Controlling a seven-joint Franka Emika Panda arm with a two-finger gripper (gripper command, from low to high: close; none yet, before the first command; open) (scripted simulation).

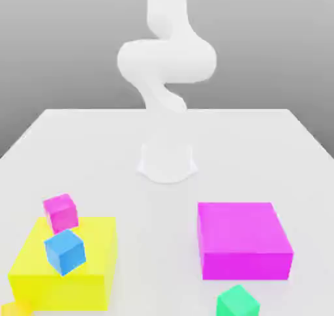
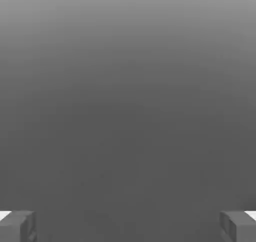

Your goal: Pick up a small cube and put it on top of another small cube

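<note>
Where the exterior view takes in the white table [image 1: 85, 145], the arm [image 1: 166, 67] rises from its round base at the far middle. Near edge, right: small green cube [image 1: 238, 301], just in front of the big magenta block [image 1: 242, 240]. Left: big yellow block [image 1: 65, 266] carrying a small blue cube [image 1: 64, 251] and, behind it, a small magenta cube [image 1: 60, 212]. Hand view: gripper [image 2: 128, 226], two grey fingertips [image 2: 19, 226] set wide apart, nothing between them, plain grey beyond
</note>
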